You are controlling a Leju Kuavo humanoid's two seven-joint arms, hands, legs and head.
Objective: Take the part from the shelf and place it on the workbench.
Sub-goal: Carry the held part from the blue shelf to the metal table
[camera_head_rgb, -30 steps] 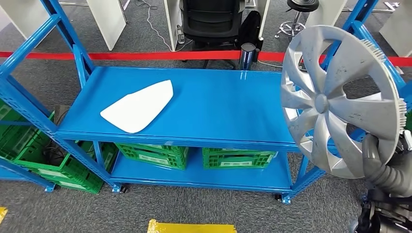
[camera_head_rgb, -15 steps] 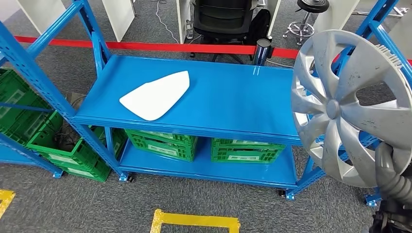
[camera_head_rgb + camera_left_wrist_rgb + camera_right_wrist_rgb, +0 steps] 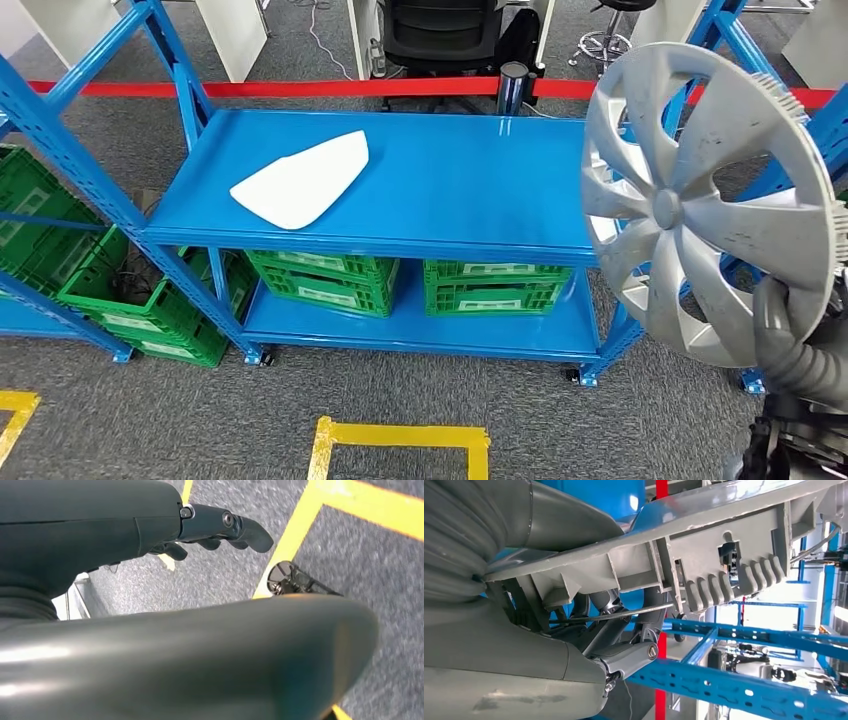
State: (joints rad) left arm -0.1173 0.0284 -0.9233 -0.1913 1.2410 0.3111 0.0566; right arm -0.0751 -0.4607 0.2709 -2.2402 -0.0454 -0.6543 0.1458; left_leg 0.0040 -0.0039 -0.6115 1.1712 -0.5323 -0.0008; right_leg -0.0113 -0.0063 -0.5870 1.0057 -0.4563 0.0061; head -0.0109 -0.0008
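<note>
A silver hubcap (image 3: 705, 200) is grasped at its lower rim by the right hand (image 3: 785, 325) and held upright above it. The left hand (image 3: 215, 527), fingers loosely curled, is seen holding nothing. No workbench is seen.

Your right hand (image 3: 589, 630) grips the grey wheel cover (image 3: 704, 555) at its rim: the thick thumb lies over one face, and the darker fingers (image 3: 624, 657) curl against the ribbed, notched underside. Beyond the wheel cover you see blue perforated shelf beams (image 3: 749, 690) crossing, with a red strip (image 3: 660, 645) running just behind the fingers.
</note>
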